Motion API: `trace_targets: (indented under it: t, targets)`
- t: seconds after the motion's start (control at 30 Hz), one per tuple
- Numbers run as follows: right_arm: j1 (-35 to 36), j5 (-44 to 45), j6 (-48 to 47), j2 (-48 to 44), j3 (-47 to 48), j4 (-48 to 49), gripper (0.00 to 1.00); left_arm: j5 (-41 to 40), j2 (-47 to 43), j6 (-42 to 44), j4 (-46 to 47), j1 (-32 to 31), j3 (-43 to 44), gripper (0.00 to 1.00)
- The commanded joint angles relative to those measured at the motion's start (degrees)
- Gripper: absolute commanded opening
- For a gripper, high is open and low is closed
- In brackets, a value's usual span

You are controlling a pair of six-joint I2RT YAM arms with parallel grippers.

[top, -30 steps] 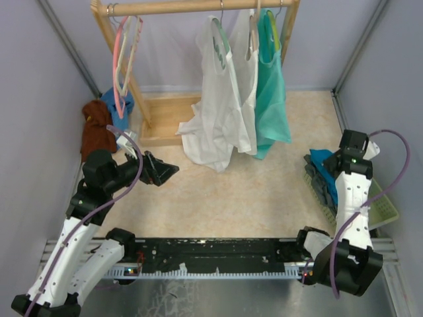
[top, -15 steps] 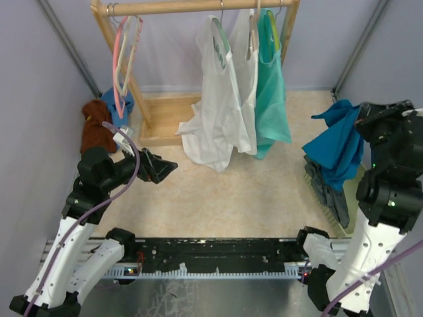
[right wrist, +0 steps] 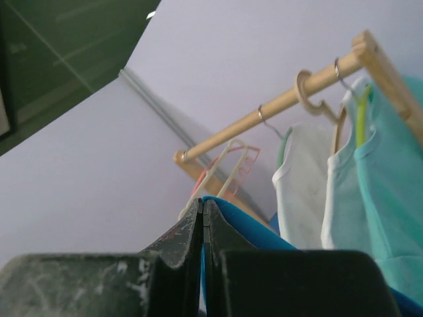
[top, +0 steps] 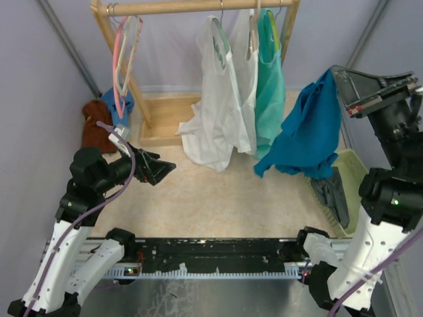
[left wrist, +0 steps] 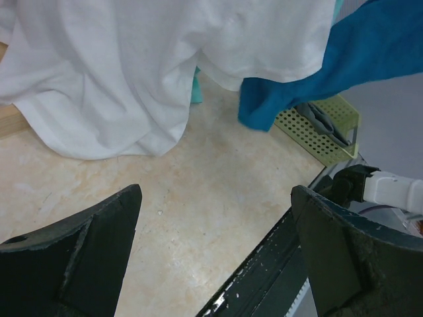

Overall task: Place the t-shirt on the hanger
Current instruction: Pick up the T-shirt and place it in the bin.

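- The teal-blue t-shirt (top: 304,135) is being held aloft at about 2 o'clock in the overhead view. It is being pinched by one edge in the right end effector (top: 336,71), whose jaws are being kept fully closed on the fabric.
- The garment is being left to dangle in loose folds near the mint-green tank top (top: 271,92), with a yellow-green basket (top: 362,173) of dark grey clothing below it at 3 o'clock.
- The left end effector (top: 170,169) is being held wide open at 9 o'clock above the bench (top: 218,191), with nothing between its fingers (left wrist: 99,231).
- The cream hanger (top: 135,43) is being carried bare on the wooden rail (top: 192,7) at 11 o'clock, beside a pink hanger (top: 117,59) and well apart from the t-shirt.
- A white t-shirt (top: 221,99) is being displayed at 12 o'clock on the same rail.
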Motion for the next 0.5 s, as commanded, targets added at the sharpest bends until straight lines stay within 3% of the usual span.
trace_targets:
  t: [0.0,0.1,0.2,0.47]
  targets:
    - [-0.3,-16.6,19.2,-1.3,-12.1,21.7,0.00,6.8,-1.1,0.2,2.7,0.3,1.7,1.00]
    - [-0.3,-18.9,25.2,-3.8,-21.4,28.6,0.00,10.1,-1.6,-0.8,4.5,0.3,0.8,1.00]
    - [-0.1,-19.1,24.4,-5.6,-25.5,27.9,0.00,13.1,-1.9,-1.5,6.2,0.3,-1.1,1.00]
    - [5.1,-13.2,8.5,-3.5,-26.4,7.1,0.00,17.3,-1.7,-5.7,11.5,0.3,-8.8,1.00]
